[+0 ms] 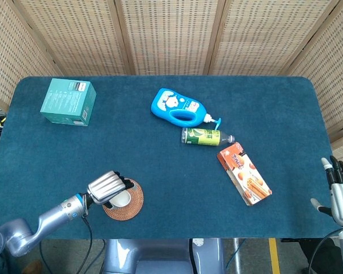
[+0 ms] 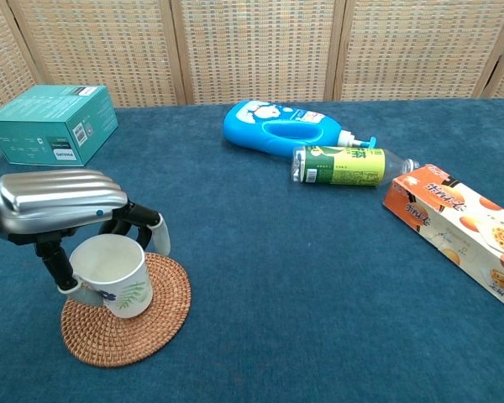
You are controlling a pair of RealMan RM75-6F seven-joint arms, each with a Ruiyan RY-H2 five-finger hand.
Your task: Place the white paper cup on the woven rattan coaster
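I have the left hand (image 2: 63, 206) at the lower left of the chest view, fingers curled around the white paper cup (image 2: 113, 275), which carries a leaf print on its side. The cup sits over the woven rattan coaster (image 2: 126, 309), mouth up and tilted slightly; I cannot tell whether its base is touching the weave. Its inside looks empty from what I can see. In the head view the same hand (image 1: 107, 186) covers part of the cup (image 1: 122, 198) above the coaster (image 1: 135, 204) near the bottom edge of the blue worktop (image 1: 160, 154).

My right hand (image 1: 342, 193) hangs at the lower right of the head view, off the worktop edge, fingers spread and holding nothing.

Upper left stands a teal box (image 2: 52, 124). Toward the centre a blue bottle (image 2: 281, 129) lies on its side, a green bottle (image 2: 343, 165) just beside it, and an orange snack carton (image 2: 454, 225) to the right.
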